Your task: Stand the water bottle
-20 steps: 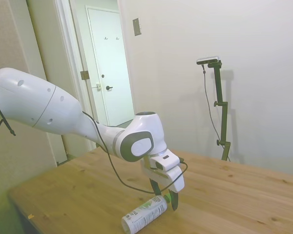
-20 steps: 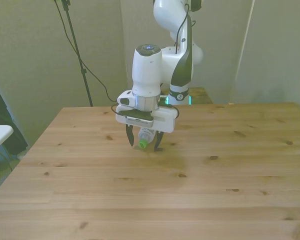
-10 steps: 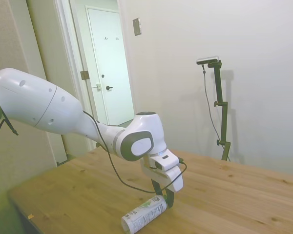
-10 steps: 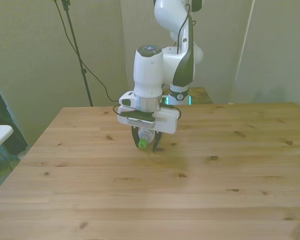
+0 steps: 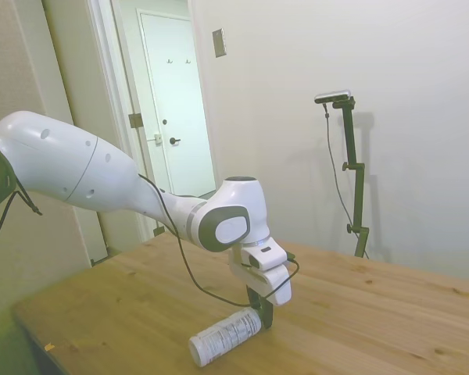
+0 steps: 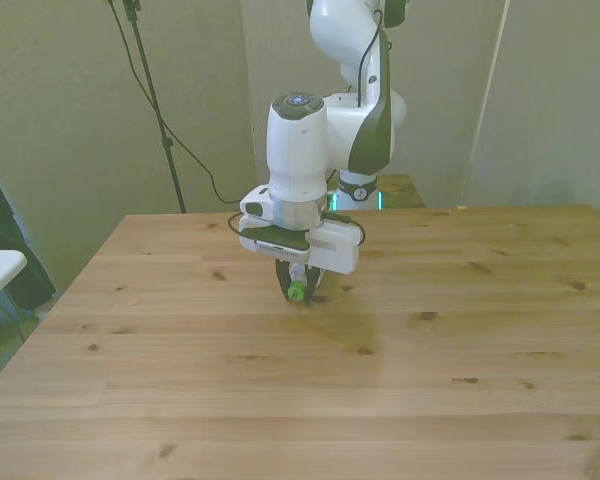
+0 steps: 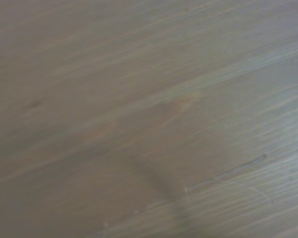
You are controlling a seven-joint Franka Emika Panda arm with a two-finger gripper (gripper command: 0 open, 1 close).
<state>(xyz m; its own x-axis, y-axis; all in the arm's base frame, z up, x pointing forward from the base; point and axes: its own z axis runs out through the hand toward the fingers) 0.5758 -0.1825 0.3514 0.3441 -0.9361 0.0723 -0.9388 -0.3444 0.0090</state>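
down low, the claw [image 5: 263, 319] sits just above the worktop [image 5: 375, 312], its dark fingers pointing at the wood. in the front view the claw [image 6: 298, 293] has its fingers drawn in close on either side of the bottle's green cap [image 6: 296, 292], so it looks closed around the neck end of the water bottle [image 5: 223, 337]. the grip itself is small and partly hidden under the white wrist block, so how firmly it pinches cannot be made out.

the water bottle lies on its side on the worktop, not upright. in the side view its labelled body stretches away from the claw toward the near edge of the wood, with the flat bottom end facing the camera and the cap end tucked in at the fingers. in the front view only the cap and a sliver of the clear body show below the wrist, and the rest is hidden behind the claw.

the white arm [image 5: 102, 176] comes in from the side view's left and bends down at a grey-sided joint, with a black cable looping beneath it. the wrist view shows only blurred wood grain [image 7: 149, 119], with a soft dark shadow streak across it.

behind the worktop stand a pale wall and a white door [image 5: 176, 101].
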